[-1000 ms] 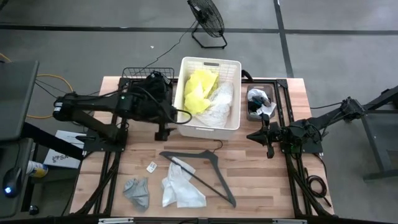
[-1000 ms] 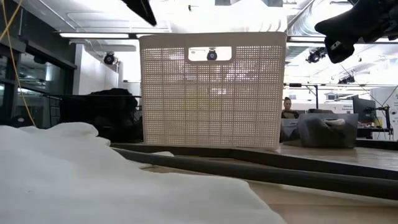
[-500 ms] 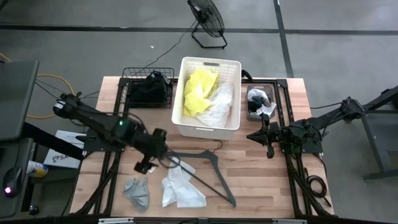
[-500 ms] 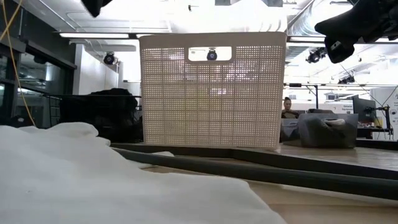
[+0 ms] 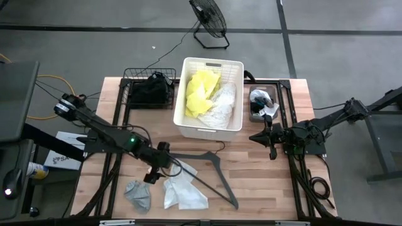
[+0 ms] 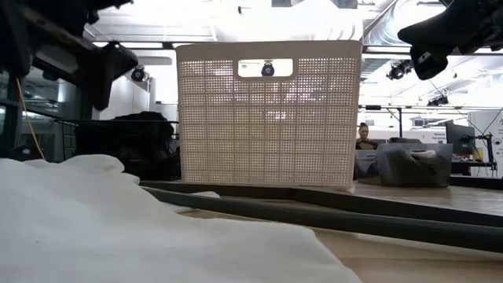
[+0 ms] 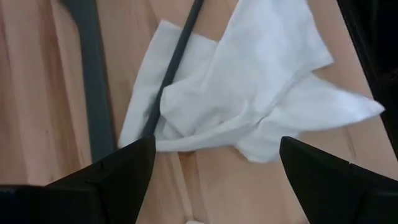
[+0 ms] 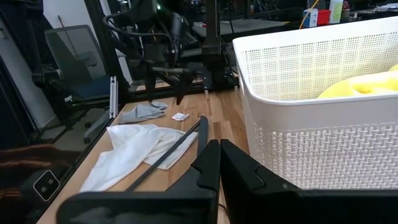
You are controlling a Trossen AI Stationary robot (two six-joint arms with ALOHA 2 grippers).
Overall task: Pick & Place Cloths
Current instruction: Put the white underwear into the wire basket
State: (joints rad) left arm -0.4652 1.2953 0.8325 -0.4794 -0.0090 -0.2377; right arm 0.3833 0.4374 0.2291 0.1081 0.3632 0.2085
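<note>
Above white cloth (image 5: 182,191), left end effector (image 5: 152,177) moved from basket (image 5: 210,129), fingers apart

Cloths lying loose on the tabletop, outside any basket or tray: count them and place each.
2. A white cloth lies at the table's front, partly under the hanger. A small grey cloth lies to its left. The left gripper, jaws open, hovers between them. Others may be hidden.

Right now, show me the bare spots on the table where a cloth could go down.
Bare wood lies between the white basket and the hanger, and right of the hanger toward the right gripper. The near left is crowded: grey cloth, white cloth, left gripper above them.
</note>
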